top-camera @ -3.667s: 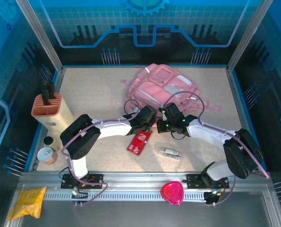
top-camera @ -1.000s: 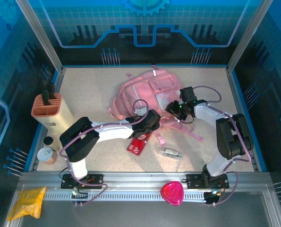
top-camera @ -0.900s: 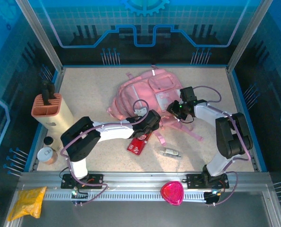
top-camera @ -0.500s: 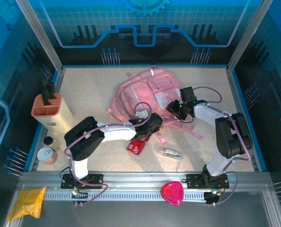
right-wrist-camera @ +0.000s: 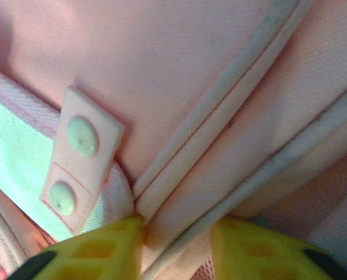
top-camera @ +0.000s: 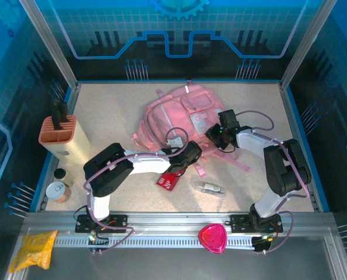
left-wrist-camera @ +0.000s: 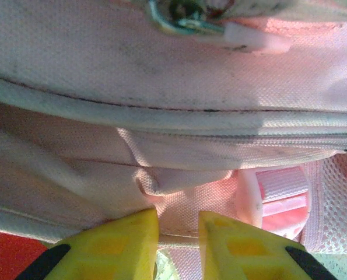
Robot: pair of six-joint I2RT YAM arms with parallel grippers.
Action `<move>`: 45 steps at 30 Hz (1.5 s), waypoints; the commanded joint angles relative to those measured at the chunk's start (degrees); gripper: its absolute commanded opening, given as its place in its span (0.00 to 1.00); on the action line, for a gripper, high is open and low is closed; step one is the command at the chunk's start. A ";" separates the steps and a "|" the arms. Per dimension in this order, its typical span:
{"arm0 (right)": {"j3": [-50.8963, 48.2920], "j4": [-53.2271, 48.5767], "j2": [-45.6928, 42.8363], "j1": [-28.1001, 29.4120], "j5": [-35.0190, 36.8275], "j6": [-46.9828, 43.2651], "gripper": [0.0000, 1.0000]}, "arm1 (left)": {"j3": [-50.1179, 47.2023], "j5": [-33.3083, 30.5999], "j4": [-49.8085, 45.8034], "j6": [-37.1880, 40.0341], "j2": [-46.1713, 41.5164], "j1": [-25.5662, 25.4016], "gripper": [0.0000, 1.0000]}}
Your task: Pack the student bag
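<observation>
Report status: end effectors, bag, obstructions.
Left end effector part open at student bag fabric. Right end effector closing on its piped seam. Red packet lies by bag's near edge.

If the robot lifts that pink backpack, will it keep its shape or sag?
Probably sag: the backpack lies slumped, its fabric folding at the left gripper. Likely light, since it looks flat. Loose straps may trail.

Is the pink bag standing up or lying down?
Lying down. The bag lies flat on the table, its front facing up toward the overhead camera, with a strap trailing across the tabletop.
</observation>
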 commanded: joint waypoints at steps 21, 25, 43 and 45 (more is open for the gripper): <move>0.17 7.62 -12.00 -3.20 -10.04 5.38 0.00 | 1.56 -2.90 -9.14 4.70 -1.32 3.11 0.32; -0.12 8.00 -13.94 -3.36 -11.74 6.45 0.00 | 4.11 -4.09 -11.16 10.46 -4.10 4.39 0.37; -1.87 12.63 -15.53 -4.59 -15.08 11.62 0.00 | 21.76 0.38 -24.10 19.75 -4.39 -1.04 0.46; -1.77 12.70 -15.59 -4.62 -15.14 12.01 0.00 | 24.55 0.53 -24.99 20.16 -2.33 -0.98 0.43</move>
